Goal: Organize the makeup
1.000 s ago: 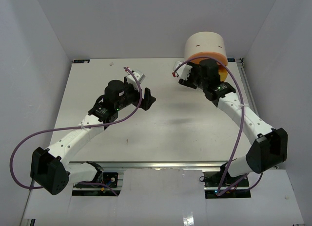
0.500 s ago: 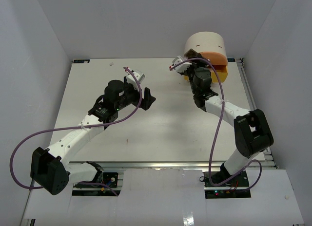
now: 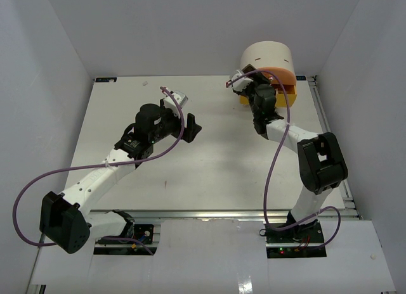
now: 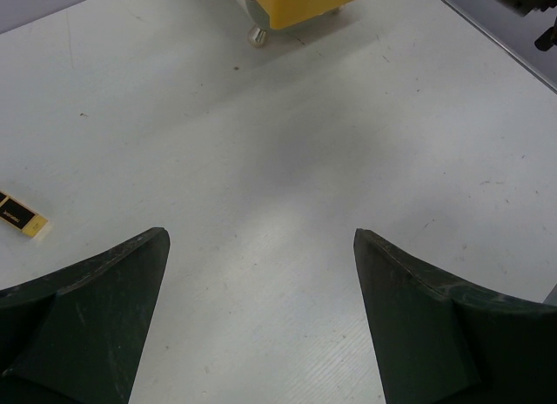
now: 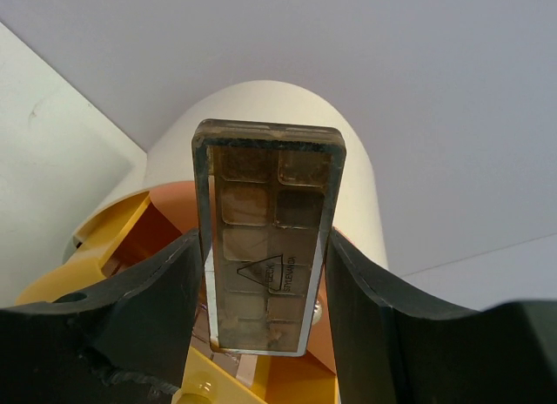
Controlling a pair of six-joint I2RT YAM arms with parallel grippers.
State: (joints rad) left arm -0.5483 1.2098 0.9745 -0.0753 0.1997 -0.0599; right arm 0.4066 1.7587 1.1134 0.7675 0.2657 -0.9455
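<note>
R claw (image 5: pixel 264 258) grips brown palette (image 5: pixel 265 195) by drawer unit (image 3: pixel 266 56); L claw (image 4: pixel 261 278) wide open.

The clear rectangular plastic palette of brown pans (image 5: pixel 265 239), at the centre of the right wrist view, carries an embossed triangle sign in its lower half. The small lettering at the triangle is too fine to read. No other text is legible.

Right arm (image 3: pixel 317 161) folded in, elbow raised; right gripper (image 5: pixel 265 256) carried brown palette (image 5: pixel 265 195) across beside drawer unit (image 3: pixel 266 53).
</note>
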